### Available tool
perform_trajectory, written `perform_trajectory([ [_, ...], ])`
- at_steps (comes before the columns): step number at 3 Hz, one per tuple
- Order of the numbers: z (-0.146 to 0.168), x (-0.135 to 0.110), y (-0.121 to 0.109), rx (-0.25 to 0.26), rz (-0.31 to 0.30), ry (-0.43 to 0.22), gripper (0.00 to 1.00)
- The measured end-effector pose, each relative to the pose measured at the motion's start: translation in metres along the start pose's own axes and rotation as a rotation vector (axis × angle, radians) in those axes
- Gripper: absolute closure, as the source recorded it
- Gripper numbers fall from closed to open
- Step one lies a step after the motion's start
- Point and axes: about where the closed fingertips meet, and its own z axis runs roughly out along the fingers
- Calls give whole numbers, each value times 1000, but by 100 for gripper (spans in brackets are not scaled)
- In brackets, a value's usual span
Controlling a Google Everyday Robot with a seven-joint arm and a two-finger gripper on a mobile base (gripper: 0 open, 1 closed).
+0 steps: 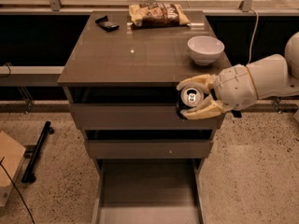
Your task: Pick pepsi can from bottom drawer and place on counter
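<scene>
Blue pepsi can [190, 97] is clamped upright in my gripper [187, 99], silver top up. The counter [135, 55] edge lies just below, beyond it.

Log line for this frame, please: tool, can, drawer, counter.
tool: shut on pepsi can, just above counter height | bottom drawer: open, can out | counter: can not yet placed

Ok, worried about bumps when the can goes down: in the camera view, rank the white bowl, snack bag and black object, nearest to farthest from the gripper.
The gripper, shut on the pepsi can, is by the front right edge of the counter.
1. White bowl: right side, just behind the gripper.
2. Snack bag: back edge, middle.
3. Black object: back left corner.
</scene>
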Motion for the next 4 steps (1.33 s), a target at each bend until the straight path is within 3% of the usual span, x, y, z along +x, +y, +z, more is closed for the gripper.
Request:
perform_trajectory([
  [3, 4, -57, -45, -79, -159, 1, 100],
  [4, 15, -66, -70, -61, -146, -10, 100],
])
